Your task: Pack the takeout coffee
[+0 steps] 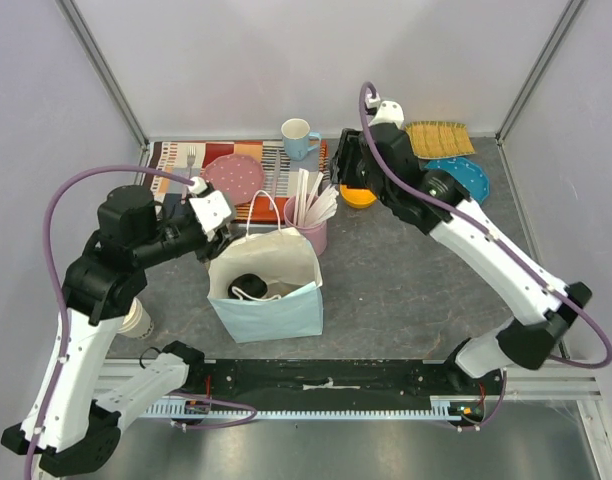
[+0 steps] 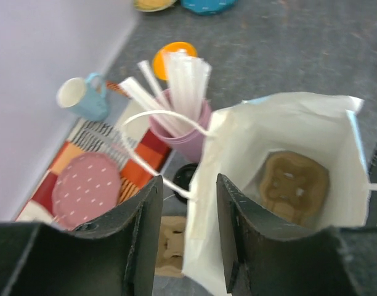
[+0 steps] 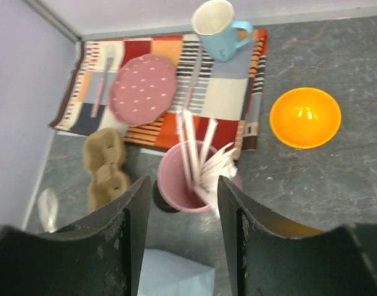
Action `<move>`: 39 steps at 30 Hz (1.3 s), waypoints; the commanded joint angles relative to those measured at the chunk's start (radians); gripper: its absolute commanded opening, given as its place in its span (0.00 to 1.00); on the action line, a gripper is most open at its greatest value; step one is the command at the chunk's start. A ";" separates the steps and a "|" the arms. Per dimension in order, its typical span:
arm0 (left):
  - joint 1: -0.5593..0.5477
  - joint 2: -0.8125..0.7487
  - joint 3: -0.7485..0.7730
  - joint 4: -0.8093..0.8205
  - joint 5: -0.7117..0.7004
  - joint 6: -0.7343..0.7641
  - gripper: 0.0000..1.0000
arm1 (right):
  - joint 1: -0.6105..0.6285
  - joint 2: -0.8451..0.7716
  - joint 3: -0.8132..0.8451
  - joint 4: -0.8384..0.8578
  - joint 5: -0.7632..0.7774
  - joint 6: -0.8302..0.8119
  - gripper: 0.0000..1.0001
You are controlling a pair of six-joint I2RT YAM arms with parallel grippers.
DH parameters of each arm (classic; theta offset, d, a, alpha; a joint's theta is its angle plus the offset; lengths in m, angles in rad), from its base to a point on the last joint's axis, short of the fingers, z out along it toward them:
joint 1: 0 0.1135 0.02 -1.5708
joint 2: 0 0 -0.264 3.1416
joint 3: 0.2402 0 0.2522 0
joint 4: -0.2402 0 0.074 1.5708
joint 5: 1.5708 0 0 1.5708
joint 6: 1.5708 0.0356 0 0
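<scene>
A round black lid (image 2: 187, 176) stands on the table between the pink cup of sticks (image 2: 187, 139) and the bag; it looks like the takeout coffee, and its cup body is hidden. It also shows in the right wrist view (image 3: 159, 198). The light-blue paper bag (image 1: 268, 300) stands open mid-table with a brown cup carrier (image 2: 293, 185) inside. A dark round shape (image 1: 248, 285) shows in the bag's mouth; I cannot tell what it is. My left gripper (image 2: 188, 246) is open and empty above the bag's back rim. My right gripper (image 3: 183, 240) is open and empty above the pink cup (image 3: 191, 185).
A striped mat (image 1: 276, 185) at the back holds a pink plate (image 1: 234, 178) and a fork. The light-blue mug (image 1: 298, 138), an orange bowl (image 3: 305, 117) and a blue plate (image 1: 464, 178) are near it. A second carrier (image 3: 105, 166) lies left of the bag. A pale cup (image 1: 136, 318) stands under the left arm.
</scene>
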 commanded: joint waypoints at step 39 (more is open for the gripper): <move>0.096 -0.126 -0.246 0.241 -0.600 -0.348 0.55 | -0.244 0.508 0.235 0.027 -0.483 -0.220 0.64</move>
